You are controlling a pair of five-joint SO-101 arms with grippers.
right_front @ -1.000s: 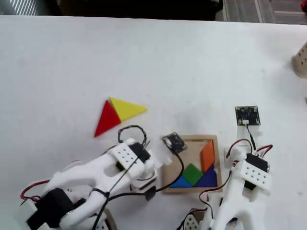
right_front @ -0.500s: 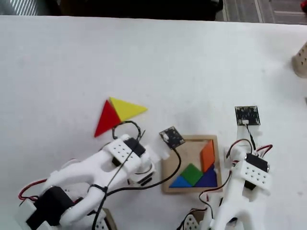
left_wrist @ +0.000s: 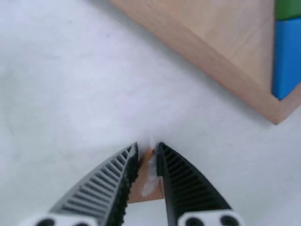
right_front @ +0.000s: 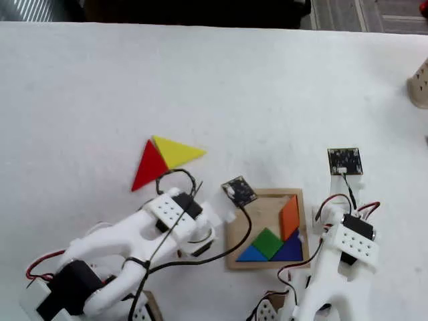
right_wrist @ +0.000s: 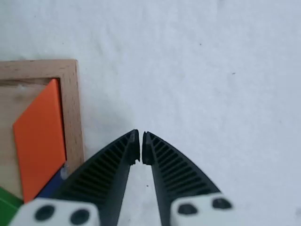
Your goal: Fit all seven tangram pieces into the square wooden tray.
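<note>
Nearest us, the left gripper (left_wrist: 148, 151) is pinched almost closed on a thin tan-orange piece (left_wrist: 146, 181), held edge-on low over the white table (right_front: 200, 80), just beside the near left corner of the square wooden tray (right_front: 274, 192). We cannot tell the piece's shape. We judge this narrow hold the first risk: the piece may twist or slip out, or catch on the raised rim as it crosses. A black cable (right_front: 249, 227) hangs over the tray and could snag or drag on what lies inside.

The right gripper (right_wrist: 141, 136) is closed on nothing, over bare table just beside the tray's right rim. A careless sweep from there could shove the tray and spoil the left arm's aim.

Inside the tray sit an orange parallelogram (right_front: 289, 217), a green square (right_front: 269, 242), a light blue triangle (right_front: 252, 255) and a dark blue triangle (right_front: 290, 249). The left and far part is bare wood. A clumsy drop could jolt these loose.

Farthest, a red triangle (right_front: 148, 167) and a yellow triangle (right_front: 176, 152) lie touching, well apart from the tray. Lifting one may drag the other, and a badly seated small piece would leave them no room
</note>
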